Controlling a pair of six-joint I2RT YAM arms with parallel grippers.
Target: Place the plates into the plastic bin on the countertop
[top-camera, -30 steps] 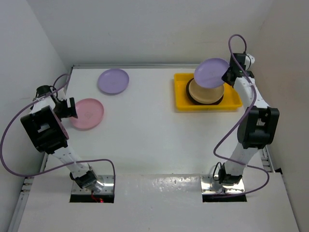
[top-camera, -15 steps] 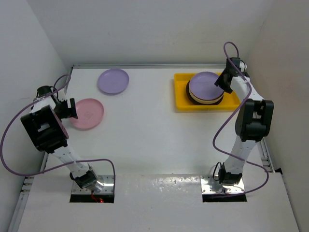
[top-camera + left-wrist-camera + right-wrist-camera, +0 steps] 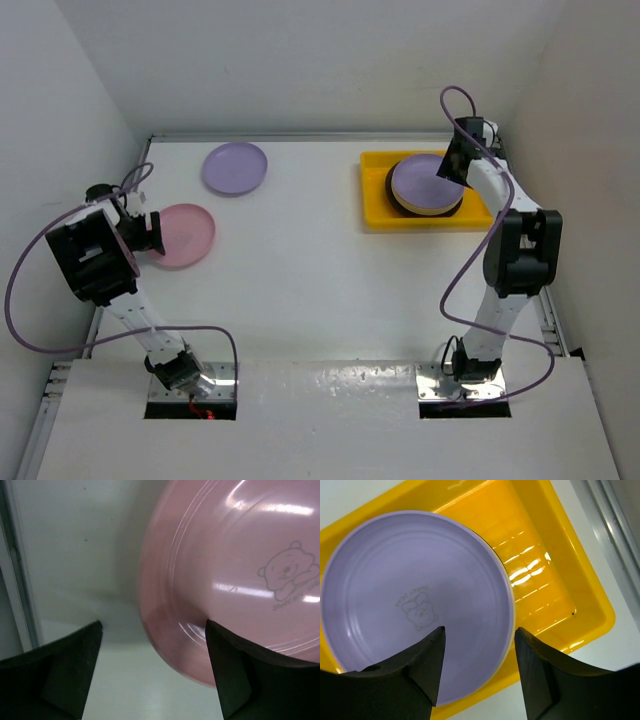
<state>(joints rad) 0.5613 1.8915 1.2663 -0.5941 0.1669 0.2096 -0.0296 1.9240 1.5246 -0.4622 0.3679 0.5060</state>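
Closed in since a second ago on pink plate (image 3: 185, 235) at its nine-o'clock rim, left gripper (image 3: 152, 624) spread to straddle the edge. Noted loose lilac plate (image 3: 235, 168) at eleven o'clock. Found other lilac plate (image 3: 415, 605) nested flat on stack (image 3: 425, 210) in plastic bin (image 3: 560, 595), one o'clock; right gripper (image 3: 479, 632) released.

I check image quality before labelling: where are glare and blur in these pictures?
Left wrist view: white glare streaks on the pink plate, whose near rim is blurred. Right wrist view: bright reflections on the yellow bin floor; the lilac plate is sharp. Top view: even light, only soft shadows.
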